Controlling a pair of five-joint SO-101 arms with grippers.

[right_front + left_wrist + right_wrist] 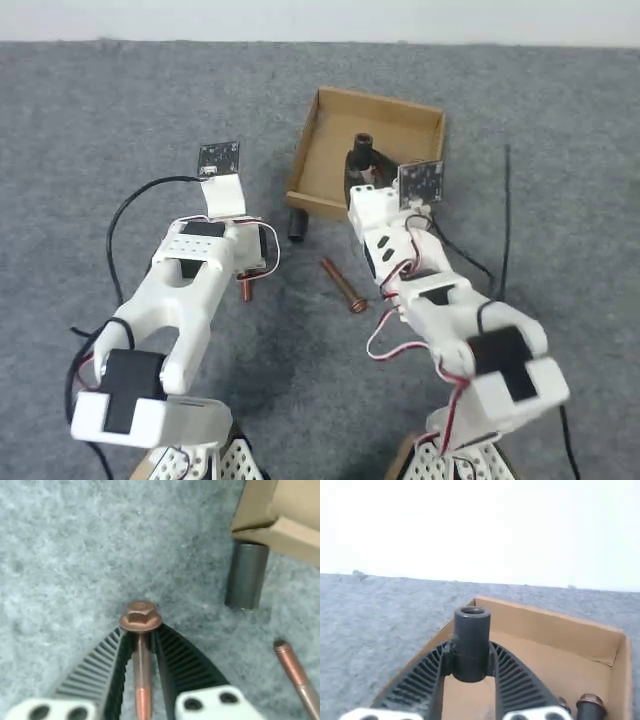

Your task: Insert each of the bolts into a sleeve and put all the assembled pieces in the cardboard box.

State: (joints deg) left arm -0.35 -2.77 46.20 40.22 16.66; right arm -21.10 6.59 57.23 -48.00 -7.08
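My left gripper (141,632) is shut on a copper bolt (141,675), its hex head (141,616) sticking out past the fingertips, low over the carpet (246,283). My right gripper (471,652) is shut on a dark sleeve (471,635), held upright with its open end up above the near part of the cardboard box (555,630); in the high view this sleeve (360,155) is over the box (320,110). A second sleeve (246,575) lies on the carpet against the box's outer wall (296,226). Another bolt (343,285) lies loose between the arms.
A bolt head with a dark sleeve (590,705) rests in a corner inside the box. Grey carpet (120,110) covers the table. Cables (130,210) trail from both arms, and a thin black wire (506,200) runs right of the box.
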